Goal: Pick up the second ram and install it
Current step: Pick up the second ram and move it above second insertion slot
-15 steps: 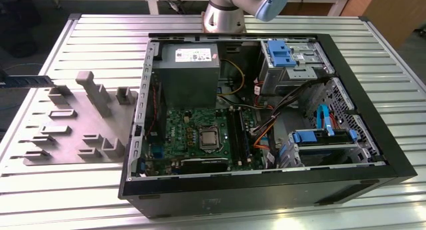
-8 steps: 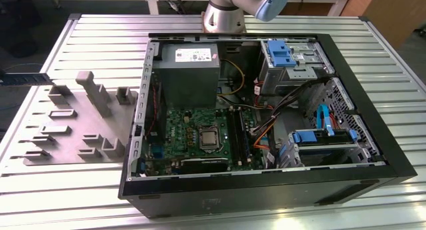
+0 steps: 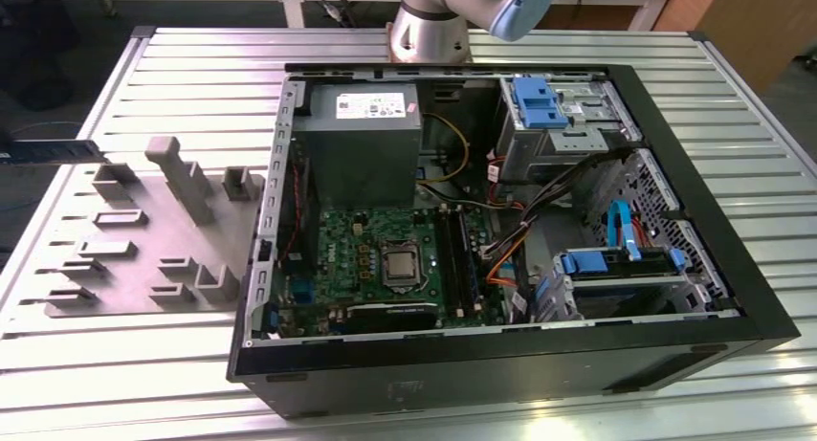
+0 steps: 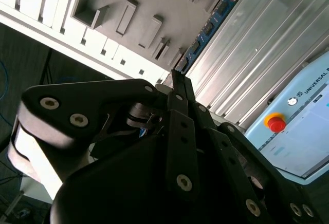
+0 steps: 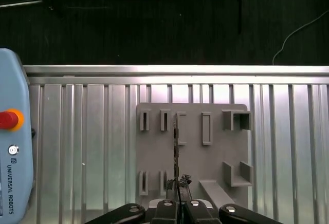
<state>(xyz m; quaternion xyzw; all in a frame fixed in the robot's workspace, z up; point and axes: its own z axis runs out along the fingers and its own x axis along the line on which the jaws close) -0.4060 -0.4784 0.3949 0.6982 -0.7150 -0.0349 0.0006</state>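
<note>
I have the gripper [image 5: 177,193] with its two fingers drawn in to a sliver of a gap. The near end of the second ram [image 5: 177,147] fills that gap, so I read it as a pinch on the stick's flat faces.

In the first wrist view the stick is edge-on, a thin dark line running straight out from the fingertips. In the second wrist view I get its side: a long, narrow blue-green strip with a row of small dark chips.

It lies over the grey slotted holder [image 5: 216,154], just beyond the fingertips and in line with one of the upright slots. Its lower edge hangs free of that slot, well above it.

The holder rests on the ribbed metal table [image 5: 92,131]. Well off to one side of the fingers lies a pale blue pendant [image 5: 13,147] with a red button [image 5: 7,119].

In the exterior view the open computer case [image 3: 511,364] stands on the same table, at the exterior view's right of the holder.
</note>
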